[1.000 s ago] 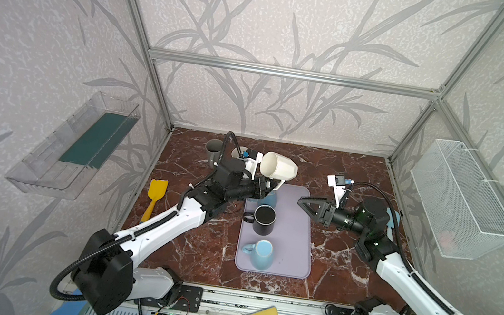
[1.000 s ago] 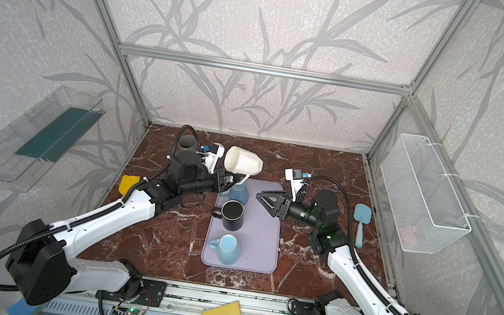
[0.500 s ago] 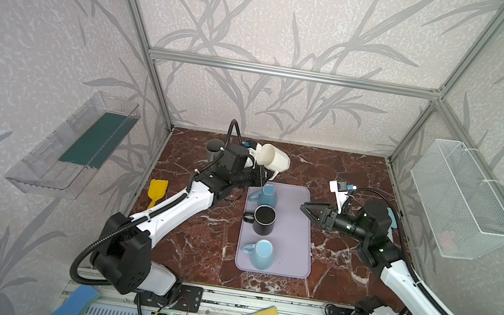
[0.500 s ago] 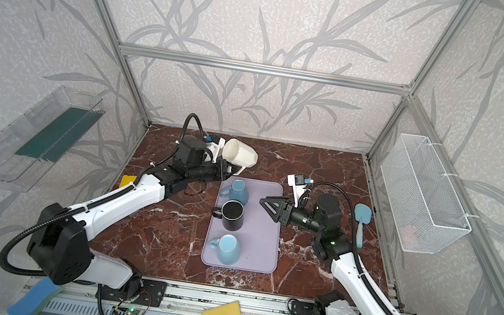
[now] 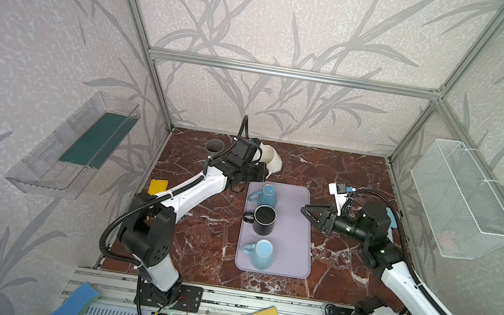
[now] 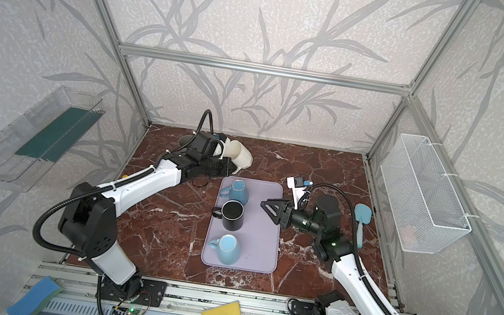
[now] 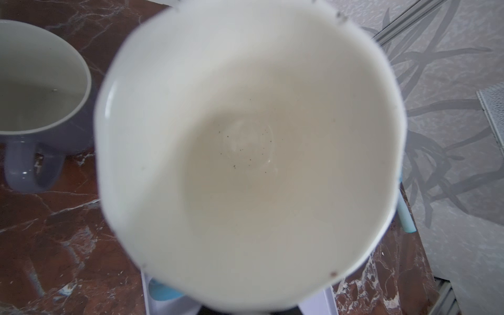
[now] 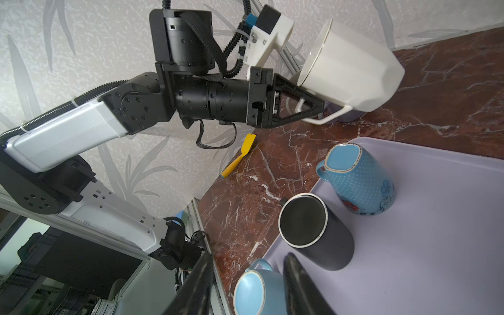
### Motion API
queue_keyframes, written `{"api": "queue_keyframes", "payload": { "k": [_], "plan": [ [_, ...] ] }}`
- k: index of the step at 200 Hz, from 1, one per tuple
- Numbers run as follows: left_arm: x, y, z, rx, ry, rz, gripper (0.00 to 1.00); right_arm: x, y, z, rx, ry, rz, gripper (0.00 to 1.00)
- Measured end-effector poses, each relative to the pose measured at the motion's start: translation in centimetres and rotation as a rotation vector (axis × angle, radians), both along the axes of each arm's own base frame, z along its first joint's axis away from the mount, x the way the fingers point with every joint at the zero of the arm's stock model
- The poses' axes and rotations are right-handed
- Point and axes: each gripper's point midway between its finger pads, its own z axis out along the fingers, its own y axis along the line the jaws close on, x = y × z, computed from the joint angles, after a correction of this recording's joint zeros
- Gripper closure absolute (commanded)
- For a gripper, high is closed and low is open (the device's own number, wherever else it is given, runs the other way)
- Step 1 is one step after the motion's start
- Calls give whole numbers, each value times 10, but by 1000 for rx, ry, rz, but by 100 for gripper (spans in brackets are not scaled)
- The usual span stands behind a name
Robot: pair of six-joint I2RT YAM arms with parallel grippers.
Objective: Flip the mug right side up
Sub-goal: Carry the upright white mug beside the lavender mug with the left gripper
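The left gripper [image 8: 317, 109] was closed on the thin loop handle [image 8: 327, 117] of the white faceted ceramic mug [image 5: 272, 159]. The mug was held tilted on its side above the back of the red-brown marble tabletop [image 5: 197, 241], just beyond the far edge of the lavender rectangular tray [image 5: 292, 239]. Its mouth faced the left wrist camera, which showed a cream interior with dark specks [image 7: 245, 152]. A lilac mug [image 7: 41, 81] stood mouth-up beside it. The right gripper [image 5: 306, 210] hung over the tray's right side, jaws partly apart and holding nothing. On the tray stood a blue dotted mug with a red flower decal [image 8: 360, 185], a black mug [image 8: 313, 231] and a plain light-blue mug [image 5: 261, 254]. A white marking on the right wrist housing [image 5: 348, 228] was too small to read.
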Motion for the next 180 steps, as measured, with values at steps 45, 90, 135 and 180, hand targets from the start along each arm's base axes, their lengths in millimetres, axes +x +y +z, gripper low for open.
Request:
{"api": "queue_keyframes", "payload": {
  "k": [45,90,135,180],
  "plan": [
    [22,4,-7,95,20,12,100,0,-1,-3,-5,6,-5,58],
    [46,4,-19,184,44,16,100,0,-1,-7,-10,15,-9,58],
    [61,9,-42,268,94,35,100,-1,-2,-6,-7,9,-11,58],
    [81,6,-52,308,109,55,100,-2,-3,-8,-8,12,-13,58]
  ]
}}
